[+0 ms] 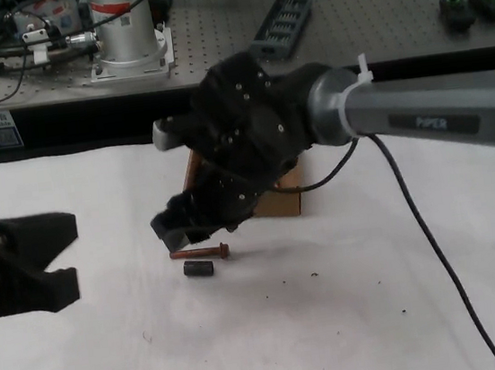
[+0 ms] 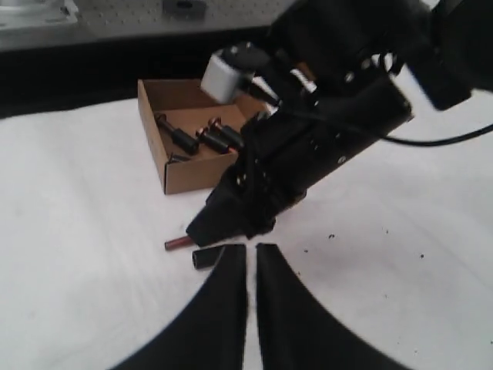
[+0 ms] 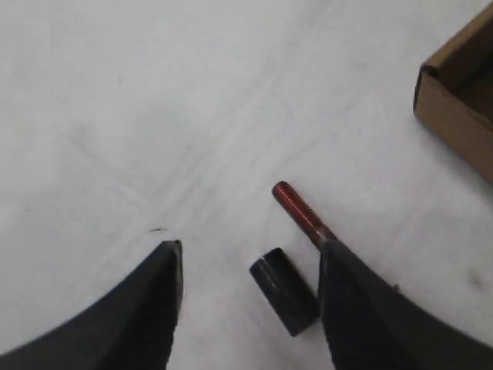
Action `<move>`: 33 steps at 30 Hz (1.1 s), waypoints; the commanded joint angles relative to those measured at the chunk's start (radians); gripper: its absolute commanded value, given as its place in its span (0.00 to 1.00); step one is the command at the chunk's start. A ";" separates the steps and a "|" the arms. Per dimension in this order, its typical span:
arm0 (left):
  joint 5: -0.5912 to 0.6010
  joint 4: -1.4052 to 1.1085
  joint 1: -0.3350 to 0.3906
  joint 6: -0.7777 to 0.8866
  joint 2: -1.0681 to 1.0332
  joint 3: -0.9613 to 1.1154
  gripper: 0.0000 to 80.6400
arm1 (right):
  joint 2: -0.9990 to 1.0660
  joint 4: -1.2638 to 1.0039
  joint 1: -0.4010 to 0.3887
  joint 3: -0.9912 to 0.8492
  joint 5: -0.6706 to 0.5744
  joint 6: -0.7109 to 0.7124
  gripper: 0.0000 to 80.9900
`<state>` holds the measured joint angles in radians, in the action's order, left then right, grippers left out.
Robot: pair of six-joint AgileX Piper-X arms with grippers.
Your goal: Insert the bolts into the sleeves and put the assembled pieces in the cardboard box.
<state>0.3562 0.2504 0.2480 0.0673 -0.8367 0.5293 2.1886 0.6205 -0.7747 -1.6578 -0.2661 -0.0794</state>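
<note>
- Left wrist view: the left gripper (image 2: 252,248) hangs over the white cloth (image 2: 77,231), well short of the open brown cardboard box (image 2: 192,173). Its two black fingers are pressed almost together, with only a thin slit between them and nothing in it.
- Inside the box lie several assembled pieces (image 2: 208,139), dark sleeves with reddish bolt ends showing.
- A loose copper-red threaded bolt (image 2: 176,243) and a short black cylindrical sleeve (image 2: 204,258) lie on the cloth just outside the box, on the side facing the left gripper. The right gripper (image 2: 204,227) is lowered right over them, between the box and the left gripper.
- Right wrist view: the right gripper's fingers are spread wide and grasp nothing. The sleeve lies flat in the gap between them, closer to one finger. The bolt lies just beside the sleeve, separate from it, on the side towards the box. Its head end is hidden behind that same finger.
- High view: bolt and sleeve lie side by side, near the box but outside it, on its side facing the camera. The right arm's gripper hangs above them and covers much of the box.
</note>
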 commanded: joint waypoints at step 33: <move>-0.007 0.052 0.000 -0.014 0.265 0.003 0.05 | 0.145 0.325 -0.007 -0.223 0.190 0.193 0.17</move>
<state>0.3562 0.2636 0.2480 0.0673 -0.5781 0.5293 2.3340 0.9000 -0.7788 -1.8774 -0.0909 0.1089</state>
